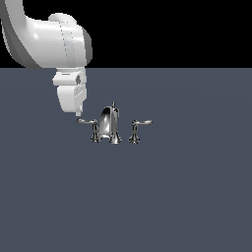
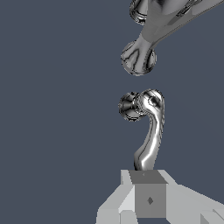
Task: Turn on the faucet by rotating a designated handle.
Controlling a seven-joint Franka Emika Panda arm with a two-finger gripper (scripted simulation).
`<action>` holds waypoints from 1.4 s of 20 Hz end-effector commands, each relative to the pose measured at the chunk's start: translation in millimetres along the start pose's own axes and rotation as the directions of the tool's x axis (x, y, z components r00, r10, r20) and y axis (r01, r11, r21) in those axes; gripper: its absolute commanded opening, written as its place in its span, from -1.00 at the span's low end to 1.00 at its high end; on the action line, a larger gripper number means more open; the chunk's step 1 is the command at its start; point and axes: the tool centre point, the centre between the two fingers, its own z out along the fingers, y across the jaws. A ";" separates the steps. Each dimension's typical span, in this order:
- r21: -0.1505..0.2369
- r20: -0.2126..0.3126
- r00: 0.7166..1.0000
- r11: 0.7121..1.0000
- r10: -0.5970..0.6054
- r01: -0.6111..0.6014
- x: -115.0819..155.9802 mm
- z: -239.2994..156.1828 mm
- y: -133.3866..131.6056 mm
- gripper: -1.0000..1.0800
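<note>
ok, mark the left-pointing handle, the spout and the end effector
handle (image 1: pixel 87 121), exterior view, on the lever arm.
spout (image 1: pixel 106 123), exterior view, on the arched body.
end effector (image 2: pixel 148 192), wrist view, at its tip by the lever end.

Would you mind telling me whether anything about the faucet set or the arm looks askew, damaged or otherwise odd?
Nothing stands out. The faucet stands upright on the flat grey surface, with its two levers pointing outward in mirror image. The gripper sits at the tip of the handle, and the wrist view shows that lever intact.

Flat slate-blue surface (image 1: pixel 187 197), chrome faucet (image 1: pixel 109 125) standing on it (two levers)
</note>
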 end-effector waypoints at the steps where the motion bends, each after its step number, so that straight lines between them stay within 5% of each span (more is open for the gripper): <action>1: 0.000 -0.001 0.999 0.999 0.045 -0.045 4.7 10.3 -11.2 -1.00; 13: -0.003 0.001 0.989 0.989 0.149 -0.149 17.4 33.1 -36.0 -1.00; 28: -0.003 0.002 0.989 0.989 0.145 -0.145 7.4 31.9 -18.6 -1.00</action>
